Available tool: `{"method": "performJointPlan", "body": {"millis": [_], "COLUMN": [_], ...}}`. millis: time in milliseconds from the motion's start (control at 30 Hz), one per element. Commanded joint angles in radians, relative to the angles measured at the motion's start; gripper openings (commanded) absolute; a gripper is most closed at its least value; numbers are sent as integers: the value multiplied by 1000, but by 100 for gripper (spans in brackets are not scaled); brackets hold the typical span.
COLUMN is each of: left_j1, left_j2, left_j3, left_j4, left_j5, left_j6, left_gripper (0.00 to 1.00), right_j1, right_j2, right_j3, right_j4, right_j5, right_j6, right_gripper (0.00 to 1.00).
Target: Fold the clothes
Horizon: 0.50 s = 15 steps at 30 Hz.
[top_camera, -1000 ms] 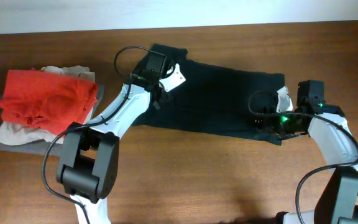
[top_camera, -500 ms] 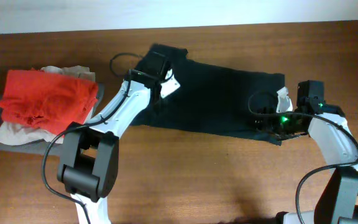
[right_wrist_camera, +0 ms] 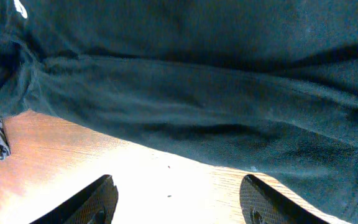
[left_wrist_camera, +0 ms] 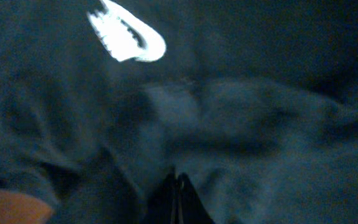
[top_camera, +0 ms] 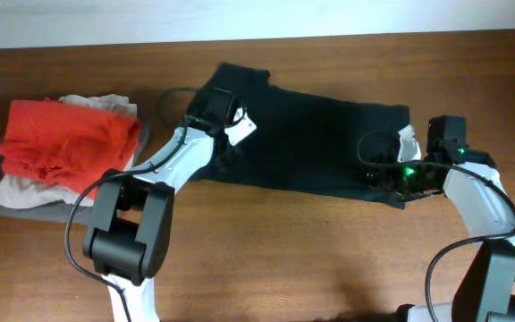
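Note:
The black garment [top_camera: 320, 143] lies spread across the wooden table, long side running left to right. My left gripper [top_camera: 226, 134] is down on its left part. In the left wrist view its fingertips [left_wrist_camera: 178, 183] are pressed together with bunched black fabric [left_wrist_camera: 247, 118] around them, and the white logo [left_wrist_camera: 126, 31] shows above. My right gripper [top_camera: 378, 170] sits at the garment's lower right edge. In the right wrist view its fingers [right_wrist_camera: 179, 202] are spread wide over bare table, with the garment's edge [right_wrist_camera: 185, 93] just beyond them.
A red folded garment [top_camera: 65, 139] lies on beige and grey folded garments [top_camera: 25, 192] at the table's left. Bare wood [top_camera: 284, 250] shows in front of the black garment. The table's far edge [top_camera: 329, 38] is close behind it.
My left gripper has shifted a little left and toward the front on the garment. The right arm has not moved.

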Motion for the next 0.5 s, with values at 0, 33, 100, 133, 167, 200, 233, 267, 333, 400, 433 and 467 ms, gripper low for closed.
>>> {"method": "performJointPlan", "body": {"millis": [0, 33, 100, 133, 167, 200, 233, 267, 333, 400, 433, 467], "left_j1": [15, 16, 17, 17, 17, 17, 17, 17, 17, 15, 15, 15], "left_j2": [22, 22, 22, 24, 26, 26, 26, 26, 25, 21, 18, 14], "left_j3": [-8, -8, -8, -8, -8, -7, -7, -5, 21, 74, 103, 127], "left_j4": [102, 143, 210, 239, 264, 283, 301, 308, 295, 203, 143, 92], "left_j5": [-80, -96, -98, -99, -100, -104, -121, -145, -211, -273, -280, -279], "left_j6": [17, 18, 41, 49, 53, 58, 58, 58, 57, 17, -21, -55], "left_gripper": [0, 0, 0, 1, 0, 0, 0, 0, 1, 1, 2, 2], "right_j1": [6, 6, 6, 6, 6, 6, 6, 6, 6, 6, 5, 4], "right_j2": [-17, -17, -17, -17, -17, -17, -17, -17, -17, -17, -17, -17], "right_j3": [12, 12, 12, 12, 12, 12, 12, 12, 12, 12, 13, 13], "right_j4": [3, 3, 3, 2, 2, 0, -1, -1, -2, -1, -1, 2], "right_j5": [8, 9, 8, 8, 8, 8, 8, 8, 8, 9, 9, 12], "right_j6": [-8, -8, -8, -8, -8, -8, -8, -8, -8, -8, -8, -8], "right_gripper": [68, 68, 68, 68, 68, 68, 68, 68, 68, 68, 68, 68]}}
